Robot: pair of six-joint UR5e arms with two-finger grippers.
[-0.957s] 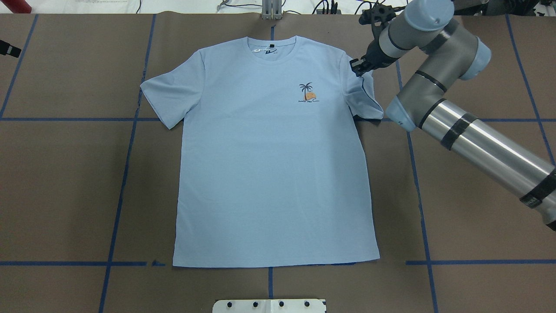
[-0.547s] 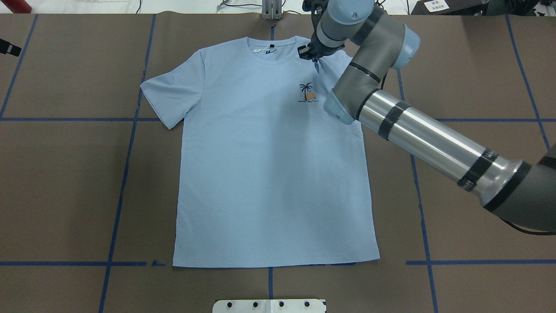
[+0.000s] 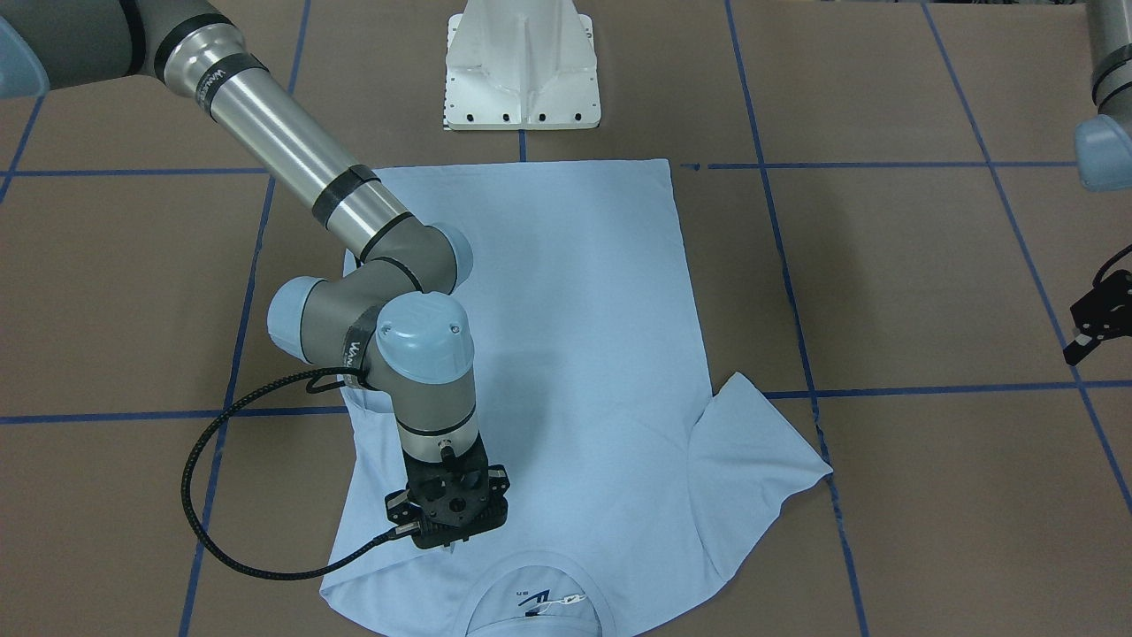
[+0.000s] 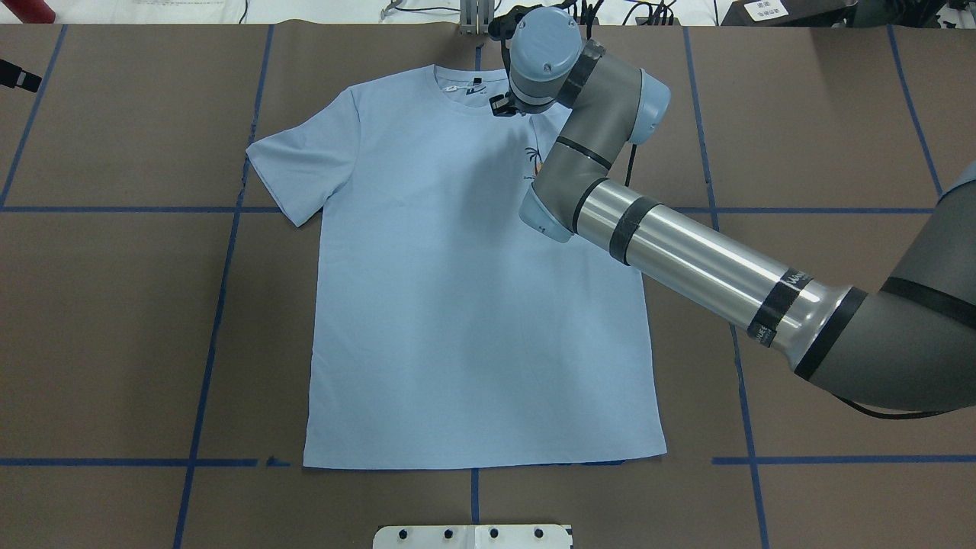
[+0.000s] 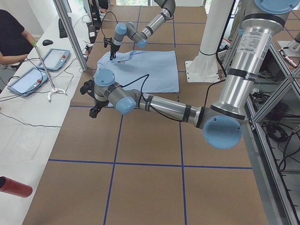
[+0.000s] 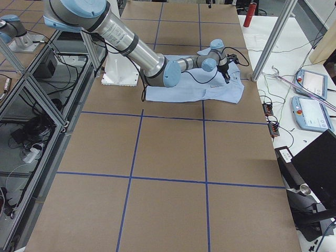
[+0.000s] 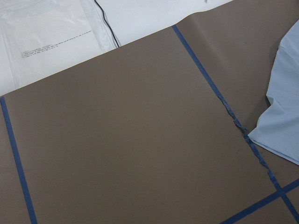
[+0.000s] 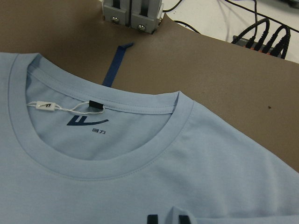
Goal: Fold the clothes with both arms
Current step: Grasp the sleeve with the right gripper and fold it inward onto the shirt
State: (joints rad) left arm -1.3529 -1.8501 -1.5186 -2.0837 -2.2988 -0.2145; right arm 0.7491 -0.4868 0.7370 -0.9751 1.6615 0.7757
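Note:
The pale blue T-shirt [image 4: 457, 305] lies flat, front up, collar [image 8: 154, 154] at the far edge, with a white tag [image 8: 46, 106] inside it. My right gripper [image 4: 499, 107] hangs low just beside the collar, shut on a pinch of the shirt's right sleeve [image 8: 175, 217], which it has drawn over the chest. The arm [image 4: 686, 259] covers most of the palm print [image 4: 530, 162]. The other sleeve [image 3: 761, 469] lies spread out. My left gripper [image 3: 1092, 332] hovers off the shirt, beyond that sleeve. Its finger gap does not show clearly.
Brown table paper carries a grid of blue tape [image 4: 221, 305]. The white pedestal base [image 3: 522, 80] stands at the near edge, a metal bracket [image 4: 476, 19] at the far edge. A person [image 5: 11, 37] sits by teach pendants [image 5: 28, 79] on a side table.
My right arm has swept leftward from the shirt's right sleeve to the collar, dragging the sleeve over the chest. The left gripper has barely moved.

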